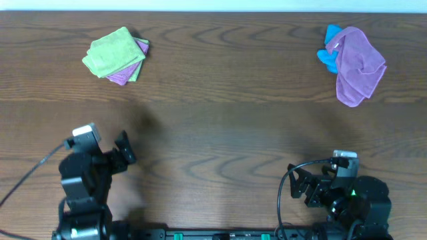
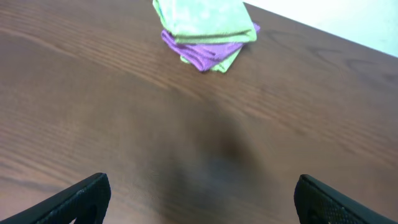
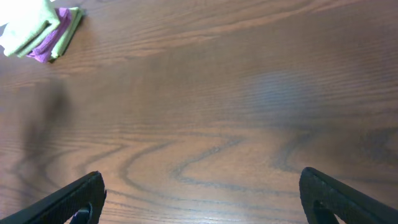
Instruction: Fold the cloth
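At 10 o'clock on table (image 1: 220, 100): green cloth (image 1: 112, 53), folded, atop folded purple cloth (image 1: 123, 75) (green edge showing beneath too). At 2 o'clock: crumpled purple cloth (image 1: 360, 63), touching blue cloth (image 1: 329, 52). At 7 o'clock: left claw (image 2: 202, 186), spread wide, over bare wood. At 5 o'clock: right claw (image 3: 200, 177), likewise spread.

Left black two-finger gripper (image 1: 126, 149): jaws spread wide, gripping nothing. Its black fingers (image 2: 84, 200) sit far apart. Right black two-finger gripper (image 1: 296, 181): jaws equally wide, gripping nothing. Left arm (image 1: 81, 175) and right arm (image 1: 357, 197) folded behind claws.
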Robot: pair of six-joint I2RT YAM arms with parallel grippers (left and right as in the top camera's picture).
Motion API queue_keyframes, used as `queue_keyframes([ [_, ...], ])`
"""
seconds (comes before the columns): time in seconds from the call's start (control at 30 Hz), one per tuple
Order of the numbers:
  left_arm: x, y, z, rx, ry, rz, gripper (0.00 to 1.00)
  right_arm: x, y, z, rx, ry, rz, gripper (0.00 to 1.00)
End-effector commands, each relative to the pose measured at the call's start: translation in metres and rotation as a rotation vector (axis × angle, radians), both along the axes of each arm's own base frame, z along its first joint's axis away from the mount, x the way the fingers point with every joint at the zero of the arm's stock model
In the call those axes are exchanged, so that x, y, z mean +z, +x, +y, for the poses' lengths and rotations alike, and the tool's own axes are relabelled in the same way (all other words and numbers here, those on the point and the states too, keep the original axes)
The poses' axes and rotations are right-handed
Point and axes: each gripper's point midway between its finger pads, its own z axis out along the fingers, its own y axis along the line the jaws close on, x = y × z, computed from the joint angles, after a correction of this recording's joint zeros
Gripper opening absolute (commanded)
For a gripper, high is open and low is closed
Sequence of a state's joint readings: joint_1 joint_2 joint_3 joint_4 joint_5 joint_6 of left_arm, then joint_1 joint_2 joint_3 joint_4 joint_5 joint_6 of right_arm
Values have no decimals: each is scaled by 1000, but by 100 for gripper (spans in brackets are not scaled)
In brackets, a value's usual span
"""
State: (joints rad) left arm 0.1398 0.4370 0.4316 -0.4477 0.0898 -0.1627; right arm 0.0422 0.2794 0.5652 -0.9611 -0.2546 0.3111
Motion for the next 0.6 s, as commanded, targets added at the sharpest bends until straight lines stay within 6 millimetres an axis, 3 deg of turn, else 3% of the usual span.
queue_keyframes([
  [0.0,-16,-10,1,6,22,-5,95,-1,0,0,-11,13,3,99],
  [0.2,-41,-28,-1,5,22,30,95,-1,0,0,-11,13,3,99],
  [0.57,-61,-51,-14,-129,134,122,95,-1,0,0,-11,13,3,99],
])
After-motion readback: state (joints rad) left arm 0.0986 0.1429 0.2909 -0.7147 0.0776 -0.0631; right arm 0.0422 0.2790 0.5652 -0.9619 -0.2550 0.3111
